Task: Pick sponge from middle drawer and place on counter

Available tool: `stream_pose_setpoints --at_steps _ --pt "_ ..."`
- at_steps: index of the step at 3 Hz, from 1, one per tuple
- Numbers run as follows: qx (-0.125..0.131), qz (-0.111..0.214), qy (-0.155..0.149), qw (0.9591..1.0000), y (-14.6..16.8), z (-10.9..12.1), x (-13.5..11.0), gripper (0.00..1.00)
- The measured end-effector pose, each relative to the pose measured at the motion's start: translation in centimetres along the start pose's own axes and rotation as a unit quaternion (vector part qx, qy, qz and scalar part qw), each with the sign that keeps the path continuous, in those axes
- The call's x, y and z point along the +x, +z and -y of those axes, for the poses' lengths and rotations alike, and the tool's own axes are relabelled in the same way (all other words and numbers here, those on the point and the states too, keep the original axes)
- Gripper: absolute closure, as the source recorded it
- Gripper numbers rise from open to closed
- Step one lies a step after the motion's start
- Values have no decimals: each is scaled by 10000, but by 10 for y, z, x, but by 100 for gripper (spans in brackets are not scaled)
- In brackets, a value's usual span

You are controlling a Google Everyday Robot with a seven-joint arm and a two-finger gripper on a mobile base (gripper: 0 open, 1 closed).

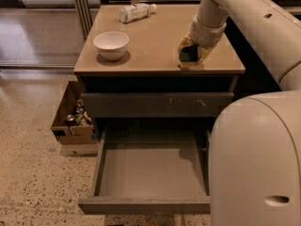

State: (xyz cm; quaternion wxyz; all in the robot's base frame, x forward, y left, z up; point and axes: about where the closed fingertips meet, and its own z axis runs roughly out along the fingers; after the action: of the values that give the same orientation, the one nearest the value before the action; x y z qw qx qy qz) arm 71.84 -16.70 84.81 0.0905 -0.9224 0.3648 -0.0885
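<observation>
The sponge (pixel 188 54), dark green over yellow, is at the front right of the tan counter (pixel 150 41), touching or just above its top. My gripper (pixel 190 55) reaches down from the upper right and is shut on the sponge, with its fingers on either side of it. The middle drawer (pixel 150 171) is pulled out below, and its grey floor holds nothing.
A white bowl (pixel 111 44) stands at the counter's front left. A plastic bottle (pixel 135 12) lies at the back. A closed scratched drawer front (pixel 157 103) is above the open drawer. A cardboard box (pixel 74 120) sits on the floor at left. My arm's bulk (pixel 256 159) fills the lower right.
</observation>
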Motion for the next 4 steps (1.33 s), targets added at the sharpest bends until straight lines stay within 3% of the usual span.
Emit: stream_pose_setpoints --at_steps 2,3,4 --pt "821 278 -163 9961 10 1 42 100" --pt "1046 338 -263 9936 21 4 58 100" --pt "1084 397 -363 9926 42 7 66 100"
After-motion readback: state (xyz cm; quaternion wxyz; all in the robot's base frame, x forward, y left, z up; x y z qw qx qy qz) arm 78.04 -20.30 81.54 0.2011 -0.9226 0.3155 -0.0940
